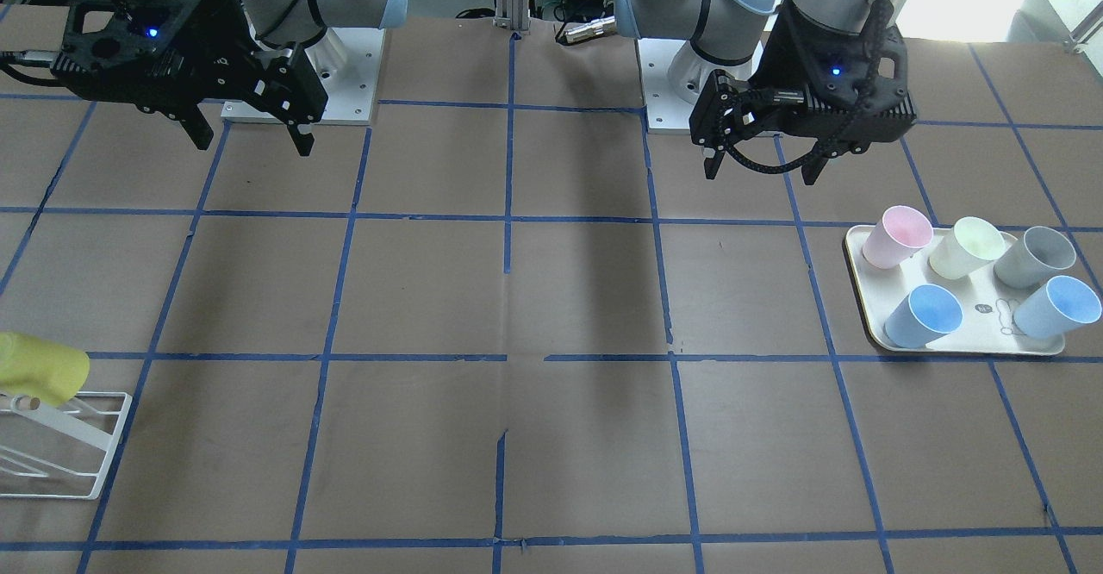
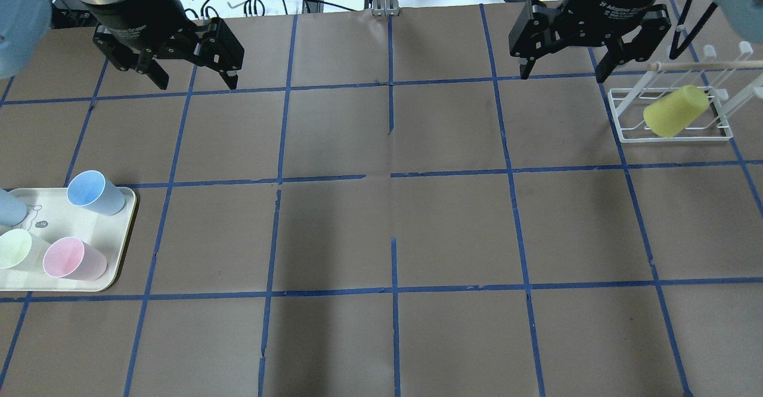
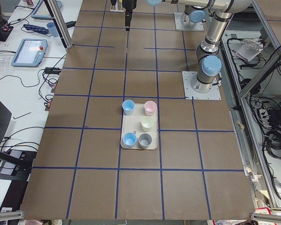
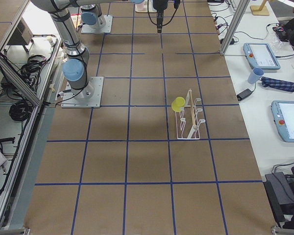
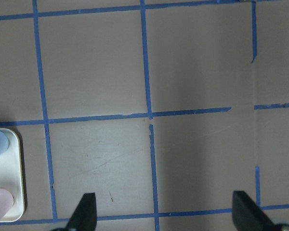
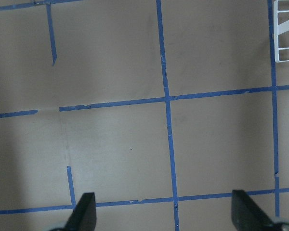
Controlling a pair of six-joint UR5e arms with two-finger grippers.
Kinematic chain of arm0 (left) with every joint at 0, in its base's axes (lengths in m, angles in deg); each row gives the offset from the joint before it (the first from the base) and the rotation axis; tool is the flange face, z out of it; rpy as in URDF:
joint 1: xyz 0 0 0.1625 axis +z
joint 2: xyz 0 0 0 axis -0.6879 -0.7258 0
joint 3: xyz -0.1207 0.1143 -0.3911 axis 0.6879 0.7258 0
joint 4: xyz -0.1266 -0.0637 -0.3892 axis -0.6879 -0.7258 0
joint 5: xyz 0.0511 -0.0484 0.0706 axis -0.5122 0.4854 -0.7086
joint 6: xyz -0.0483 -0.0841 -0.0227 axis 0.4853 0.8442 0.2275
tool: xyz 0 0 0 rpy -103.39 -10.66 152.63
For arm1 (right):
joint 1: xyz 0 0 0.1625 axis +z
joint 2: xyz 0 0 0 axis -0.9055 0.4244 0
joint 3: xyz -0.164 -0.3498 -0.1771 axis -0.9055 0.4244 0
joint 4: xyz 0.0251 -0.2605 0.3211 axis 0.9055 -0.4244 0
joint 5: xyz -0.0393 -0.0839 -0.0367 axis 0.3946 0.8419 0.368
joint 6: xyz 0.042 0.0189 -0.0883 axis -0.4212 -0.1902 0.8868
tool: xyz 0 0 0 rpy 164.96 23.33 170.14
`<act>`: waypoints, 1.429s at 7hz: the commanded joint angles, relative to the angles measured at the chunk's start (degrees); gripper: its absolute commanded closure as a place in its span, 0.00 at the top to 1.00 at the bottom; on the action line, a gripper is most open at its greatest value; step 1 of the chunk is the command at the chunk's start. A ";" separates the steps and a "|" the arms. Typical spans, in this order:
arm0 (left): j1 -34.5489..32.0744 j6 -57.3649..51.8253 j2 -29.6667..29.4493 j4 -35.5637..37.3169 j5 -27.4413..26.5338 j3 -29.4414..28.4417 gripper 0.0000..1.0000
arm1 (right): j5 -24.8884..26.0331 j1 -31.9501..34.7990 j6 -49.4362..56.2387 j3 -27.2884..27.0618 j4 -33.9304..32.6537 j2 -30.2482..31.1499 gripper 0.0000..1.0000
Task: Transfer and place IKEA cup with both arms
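Observation:
The bright yellow IKEA cup lies tilted on a peg of a white wire rack at the table's right side. It also shows at the front view's left edge and in the right side view. My right gripper is open and empty, high above the table, a little left of the rack; it shows in the front view too. My left gripper is open and empty, high over the far left; it also shows in the front view. Both wrist views show spread fingertips over bare paper.
A cream tray on my left holds a pink cup, a pale cream-yellow cup, a grey cup and two light blue cups. Brown paper with a blue tape grid covers the table. The rack's corner shows in the right wrist view.

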 commanded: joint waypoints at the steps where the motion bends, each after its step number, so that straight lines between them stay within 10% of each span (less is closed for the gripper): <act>1: 0.00 0.00 0.00 0.00 -0.09 0.09 1.00 | 0.03 -0.15 -0.06 0.00 -0.05 -0.09 1.00; 10: 0.00 0.00 0.00 0.00 0.00 0.00 1.00 | 0.82 -0.50 1.53 -0.18 0.04 -0.09 1.00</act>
